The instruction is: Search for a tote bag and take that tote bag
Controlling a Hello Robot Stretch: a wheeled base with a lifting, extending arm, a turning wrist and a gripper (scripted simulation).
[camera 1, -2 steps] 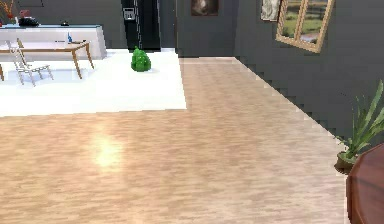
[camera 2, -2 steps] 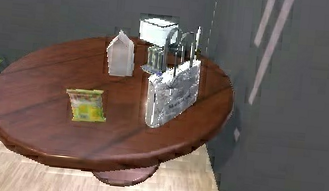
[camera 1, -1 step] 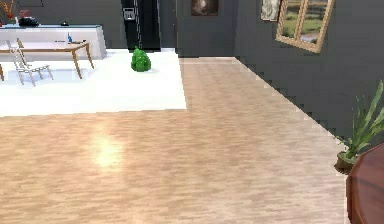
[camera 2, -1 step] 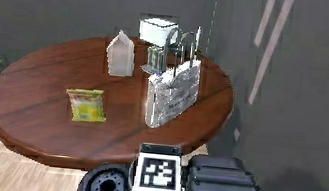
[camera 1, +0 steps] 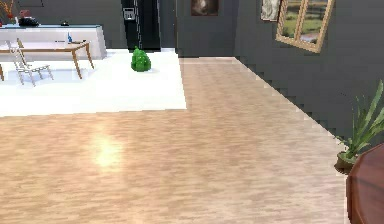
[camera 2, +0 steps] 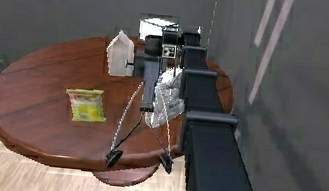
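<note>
Arm (camera 2: 209,138) rises as a dark square bar from six o'clock toward twelve, crossing the three o'clock edge of one round wooden table (camera 2: 39,122). The gripper (camera 2: 139,160) sits at the bar's nine o'clock, its two thin fingers (camera 2: 113,158) pointing toward six. One pale grey bag-like thing (camera 2: 170,102) lies on the tabletop right at the gripper. I cannot tell whether the gripper has hold of it, nor how the fingers are set. One white peaked carton (camera 2: 120,51) stands at the table's twelve o'clock and one yellow-green packet (camera 2: 86,104) lies near its middle. In the forward view, one brown pot (camera 1: 346,160) at four o'clock holds one leafy plant (camera 1: 366,122).
</note>
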